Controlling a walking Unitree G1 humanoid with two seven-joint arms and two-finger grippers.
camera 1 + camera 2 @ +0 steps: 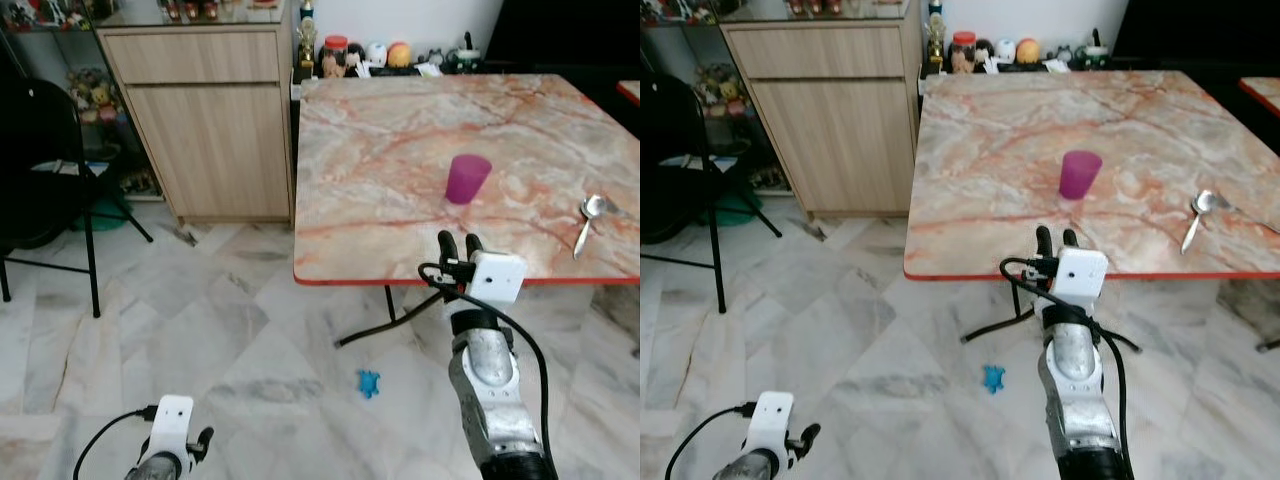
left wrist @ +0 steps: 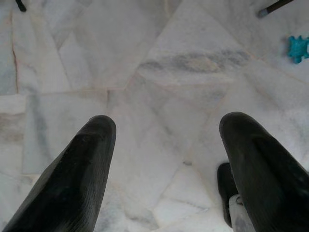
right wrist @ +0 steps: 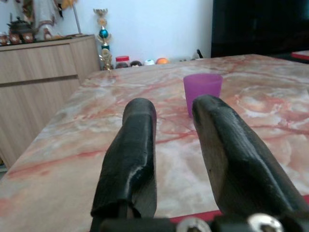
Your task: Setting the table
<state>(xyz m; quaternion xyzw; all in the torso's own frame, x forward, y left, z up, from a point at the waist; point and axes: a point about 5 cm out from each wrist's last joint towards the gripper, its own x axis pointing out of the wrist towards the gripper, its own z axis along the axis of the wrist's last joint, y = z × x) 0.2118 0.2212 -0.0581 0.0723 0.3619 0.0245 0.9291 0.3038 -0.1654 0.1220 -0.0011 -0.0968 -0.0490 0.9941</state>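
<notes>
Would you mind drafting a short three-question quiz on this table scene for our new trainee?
1. True or false: the purple cup stands upright on the marble table.
2. Which item lies nearest the table's right edge? A) fork B) spoon C) plate
3. Fill in: the right hand is raised at the table's near edge, in line with the ____.

Key:
1. True.
2. A, the fork.
3. Cup. The fingers are open and empty; the left hand hangs low over the floor, also open.

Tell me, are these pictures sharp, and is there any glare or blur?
Eye views: evenly lit and sharp, the purple cup and spoon crisp on the marble table. Right wrist view: close fingers soft, cup clear. Left wrist view: fingers blurred, floor pale.
</notes>
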